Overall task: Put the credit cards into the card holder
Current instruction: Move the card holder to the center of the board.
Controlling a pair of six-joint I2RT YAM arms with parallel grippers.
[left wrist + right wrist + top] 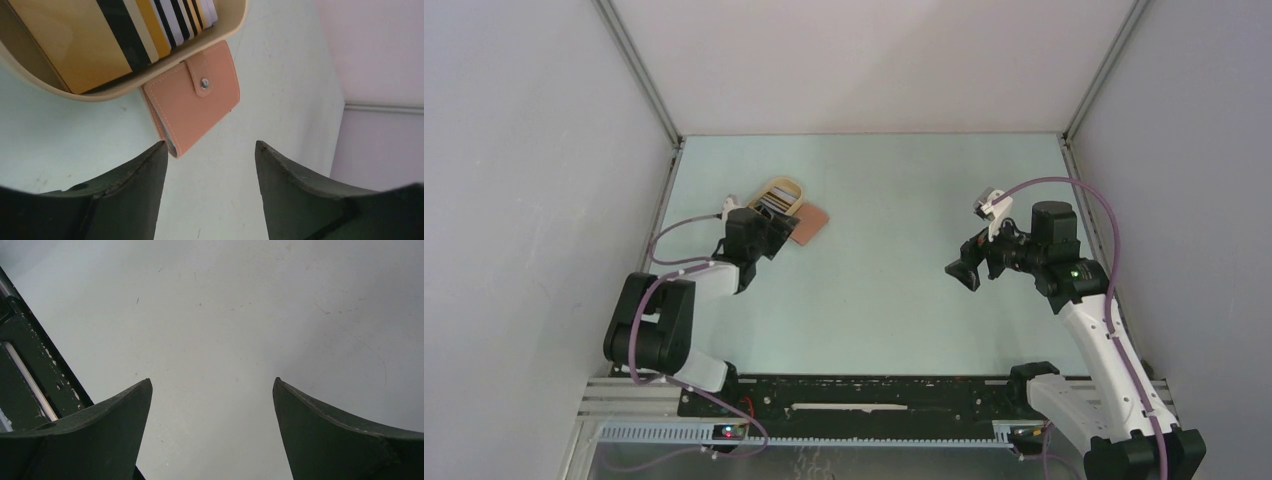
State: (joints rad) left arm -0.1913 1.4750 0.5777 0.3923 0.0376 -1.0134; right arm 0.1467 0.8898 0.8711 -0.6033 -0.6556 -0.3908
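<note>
Pinkish-brown card holder (192,107): lies flat on the counter (894,290), folded, right against the rim of the tray; I cannot tell whether its corner tucks under that rim.
Snap tab (204,82): buttoned down, so the holder is shut.
Credit cards (150,25): a striped stack, all inside the tan oval tray (220,30); none is in the holder.
Left tool (210,145): jaws apart with nothing between them, hovering just short of the holder's near corner.
Right tool (212,382): jaws wide and gripping nothing, over bare counter, well apart from the holder.
Done: by my reading, nothing yet.
Left: unsnap and open the holder, lift each card from the tray, slide it in.
</note>
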